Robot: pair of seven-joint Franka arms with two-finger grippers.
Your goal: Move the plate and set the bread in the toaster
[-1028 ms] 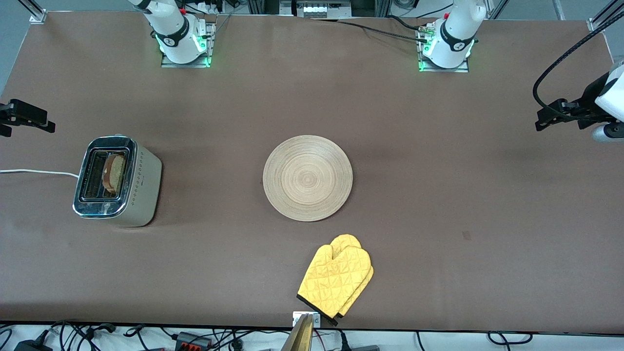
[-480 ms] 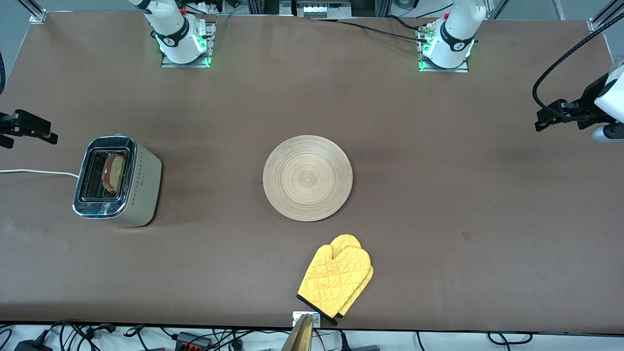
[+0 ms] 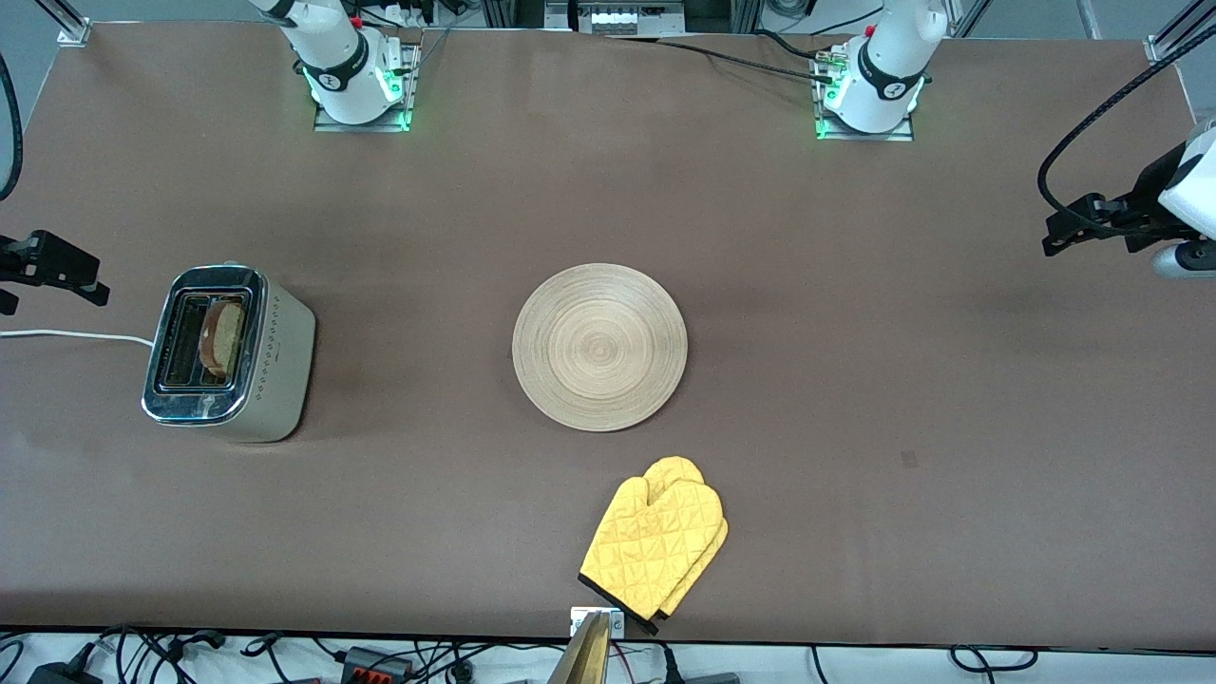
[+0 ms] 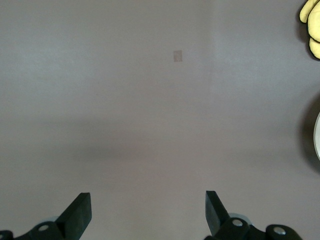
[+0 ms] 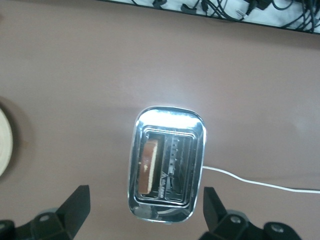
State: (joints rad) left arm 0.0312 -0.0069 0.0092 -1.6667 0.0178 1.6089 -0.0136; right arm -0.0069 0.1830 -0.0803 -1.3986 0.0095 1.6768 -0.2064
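On the brown worktop I see the bread upright in the toaster, plate bare mid-table; both end effectors, left and right, hang open, and I'd pinch that soft, crumbly slice by its crust.

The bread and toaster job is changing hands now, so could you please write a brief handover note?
Left gripper: open, holding nothing, over bare table at the left arm's end.
Right gripper: open, holding nothing, above the toaster.
Bread stands in a toaster slot. Plate lies mid-table with nothing on it, an oven mitt nearer the front camera.
Done: bread loaded. Left: nothing evident.
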